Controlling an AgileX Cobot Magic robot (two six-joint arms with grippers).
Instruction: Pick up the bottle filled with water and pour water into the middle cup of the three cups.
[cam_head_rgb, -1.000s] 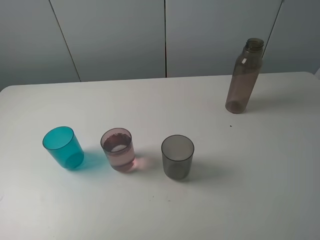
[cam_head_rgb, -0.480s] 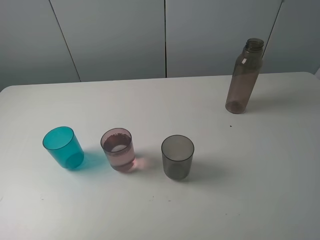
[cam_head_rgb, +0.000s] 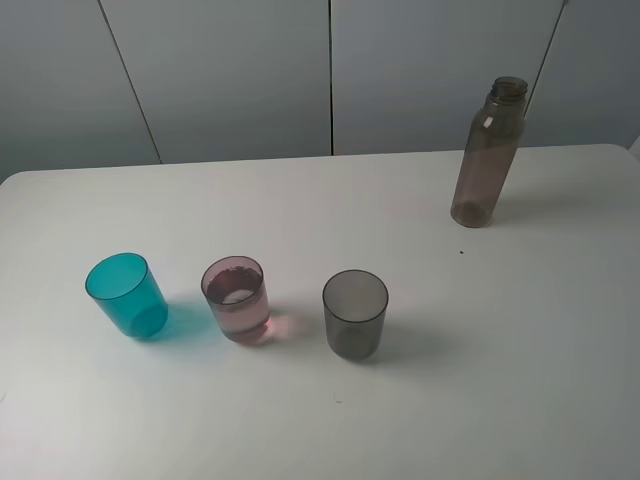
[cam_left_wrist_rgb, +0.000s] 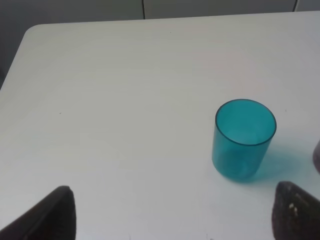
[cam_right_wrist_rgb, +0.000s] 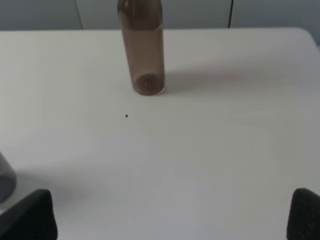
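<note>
No cup or bottle moved since earlier, bottle (cam_head_rgb: 488, 153) upright, open neck up

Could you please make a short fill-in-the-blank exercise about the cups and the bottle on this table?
1. The bottle stands upright and has no ____ on its neck.
2. The cup between the teal-blue cup and the smoky grey cup is pale ____.
3. Of the three cups, only the middle cup visibly holds ____.
4. The number of grippers touching the bottle is ____.

Missing words: cap; pink; water; zero
</note>
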